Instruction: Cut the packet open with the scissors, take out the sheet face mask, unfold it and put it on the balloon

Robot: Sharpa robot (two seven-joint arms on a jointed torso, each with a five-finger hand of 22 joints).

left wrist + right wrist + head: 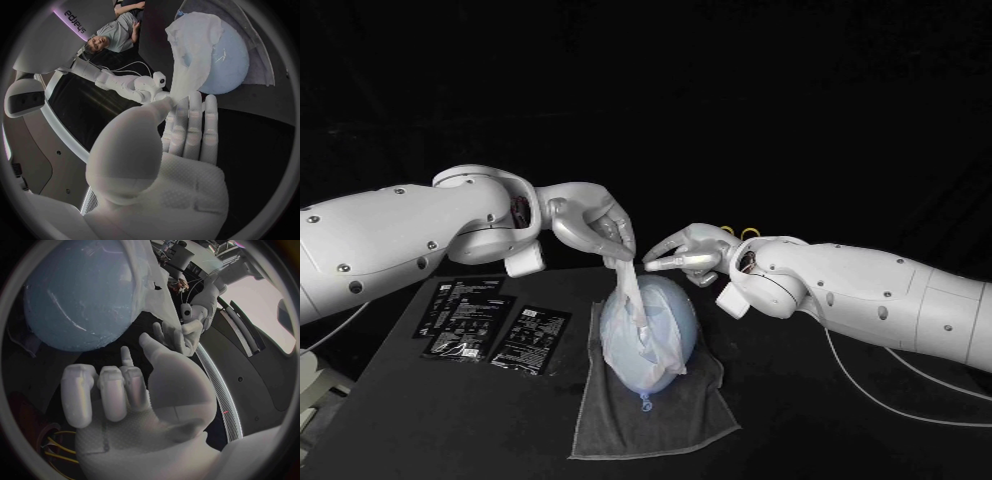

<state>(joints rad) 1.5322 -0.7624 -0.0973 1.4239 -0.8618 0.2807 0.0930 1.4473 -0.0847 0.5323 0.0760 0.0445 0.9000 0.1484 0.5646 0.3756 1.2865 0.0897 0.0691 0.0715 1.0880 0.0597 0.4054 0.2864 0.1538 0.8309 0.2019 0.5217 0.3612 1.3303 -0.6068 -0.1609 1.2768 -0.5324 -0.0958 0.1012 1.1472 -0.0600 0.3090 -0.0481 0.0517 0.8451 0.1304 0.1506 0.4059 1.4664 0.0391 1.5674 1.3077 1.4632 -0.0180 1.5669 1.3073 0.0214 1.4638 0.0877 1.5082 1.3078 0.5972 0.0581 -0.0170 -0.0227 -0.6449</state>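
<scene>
- Now the left hand [589, 225] pinches the top edge of the sheet face mask [629, 300] between thumb and fingertips. The sheet hangs down from that pinch and lies over the side of the balloon [668, 328] beneath those fingers.
- The right hand [687, 250] hovers just beside the left fingertips, across the mask's top edge from them. Its fingers are curled in with nothing between them and one reaches toward the sheet; I cannot tell whether its tip touches.
- The balloon lies directly below both sets of fingers, on a grey towel [661, 425]. Black packets [495, 330] lie off to the left of the towel and play no part in this step.
- The step in hand looks to be spreading the mask over the balloon. The sheet seems bunched narrow only near the pinch and spreads wide below it, but covers one side only.
- To do it well, the right fingers should probably take the free edge close to the left pinch. The hands can then draw apart so the sheet opens before it is lowered.
- Grip lightly and at the very edge, since the sheet looks thin and damp and is likely to cling to itself or tear.
- Lower it centred on the balloon's crown without pressing, because a sideways nudge could roll the balloon off the towel.
</scene>
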